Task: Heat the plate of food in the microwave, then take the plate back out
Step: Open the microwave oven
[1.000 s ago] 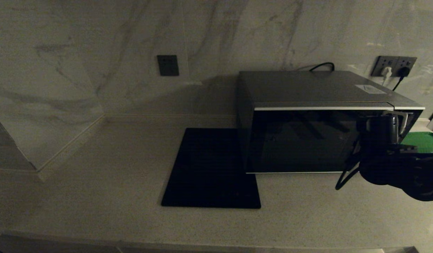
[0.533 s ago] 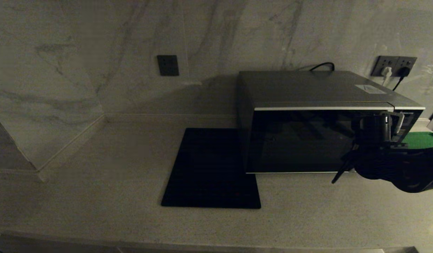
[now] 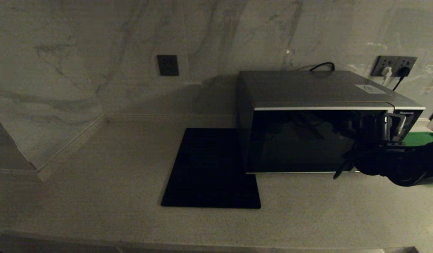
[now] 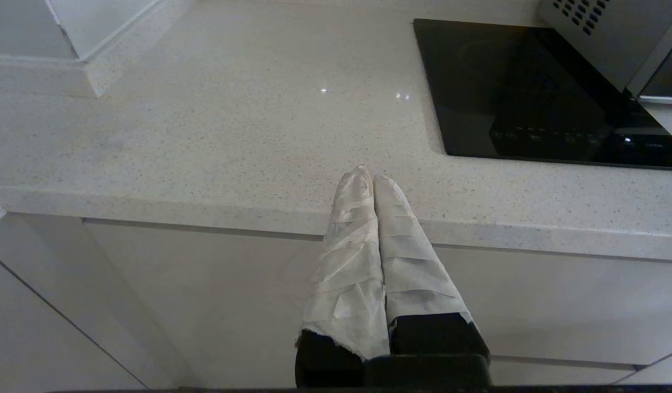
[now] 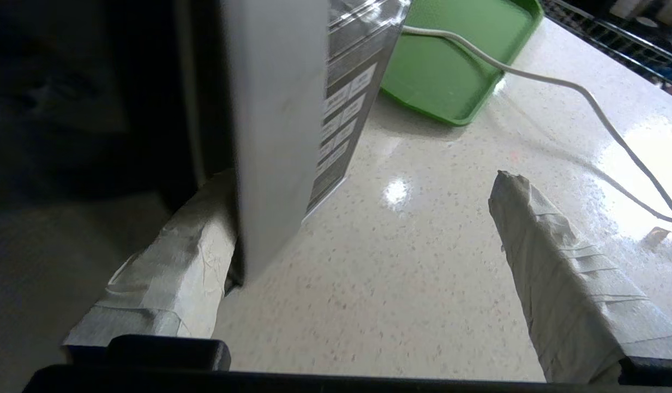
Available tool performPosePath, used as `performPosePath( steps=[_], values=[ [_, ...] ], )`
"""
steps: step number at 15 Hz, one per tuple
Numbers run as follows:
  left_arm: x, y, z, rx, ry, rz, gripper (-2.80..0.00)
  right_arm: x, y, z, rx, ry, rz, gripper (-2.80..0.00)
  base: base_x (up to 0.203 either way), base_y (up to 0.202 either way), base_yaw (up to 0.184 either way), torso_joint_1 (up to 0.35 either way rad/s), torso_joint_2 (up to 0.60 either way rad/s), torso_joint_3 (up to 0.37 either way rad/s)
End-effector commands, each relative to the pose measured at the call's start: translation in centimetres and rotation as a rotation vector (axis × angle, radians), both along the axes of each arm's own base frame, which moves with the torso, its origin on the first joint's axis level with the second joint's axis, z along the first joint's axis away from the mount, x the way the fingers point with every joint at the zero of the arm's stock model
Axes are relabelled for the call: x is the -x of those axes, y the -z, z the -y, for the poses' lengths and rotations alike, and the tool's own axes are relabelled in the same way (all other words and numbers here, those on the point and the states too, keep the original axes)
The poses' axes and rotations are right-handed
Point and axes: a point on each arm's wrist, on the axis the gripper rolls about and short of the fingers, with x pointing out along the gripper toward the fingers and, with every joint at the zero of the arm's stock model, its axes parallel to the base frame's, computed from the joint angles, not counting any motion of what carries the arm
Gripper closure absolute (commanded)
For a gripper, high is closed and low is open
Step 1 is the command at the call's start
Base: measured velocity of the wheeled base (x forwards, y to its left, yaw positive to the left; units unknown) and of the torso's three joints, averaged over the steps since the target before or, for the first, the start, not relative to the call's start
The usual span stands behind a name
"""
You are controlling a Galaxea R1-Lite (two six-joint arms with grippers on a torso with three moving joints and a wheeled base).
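Head view gives you the right claw [image 3: 392,128] at about 3 o'clock, up against the right end of the microwave's front. Its taped fingers [image 5: 554,273] are spread wide and pinch nothing. From the right wrist camera you can see one finger tucked behind the silver edge of the microwave's door handle, against the dark glass, while the other stands well apart over bare counter [image 5: 401,273].

The microwave [image 3: 308,91] sits at 2 o'clock on the counter with its door closed; you cannot make out anything through the dark glass. Its button panel [image 5: 341,125] lies just beyond the claw. The plate of food shows in none of your views.

Just past the microwave's right side you have a green tray [image 5: 456,60], with a white cable [image 5: 587,98] running across the counter beside it. A flat black induction cooktop [image 3: 211,168] lies at 6 o'clock, touching the microwave's left side.

Your left claw [image 4: 373,180] hangs parked off the counter's front edge, its wrapped fingers pressed together and holding nothing. Wall sockets [image 3: 394,66] sit at 2 o'clock.
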Motion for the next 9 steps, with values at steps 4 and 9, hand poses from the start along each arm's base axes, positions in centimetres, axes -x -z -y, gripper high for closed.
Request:
performPosePath(
  steps=[4,9],
  values=[
    [0.0,0.0,0.0,0.000,-0.001,0.000,0.00,-1.4,1.1,0.8,0.001,0.031,-0.007,-2.80,0.000,0.000,0.000,0.000,0.00,0.000],
    [0.0,0.0,0.0,0.000,-0.001,0.000,0.00,-2.0,1.2,1.0,-0.001,0.038,0.003,0.00,0.000,0.000,0.000,0.000,0.00,0.000]
  ],
)
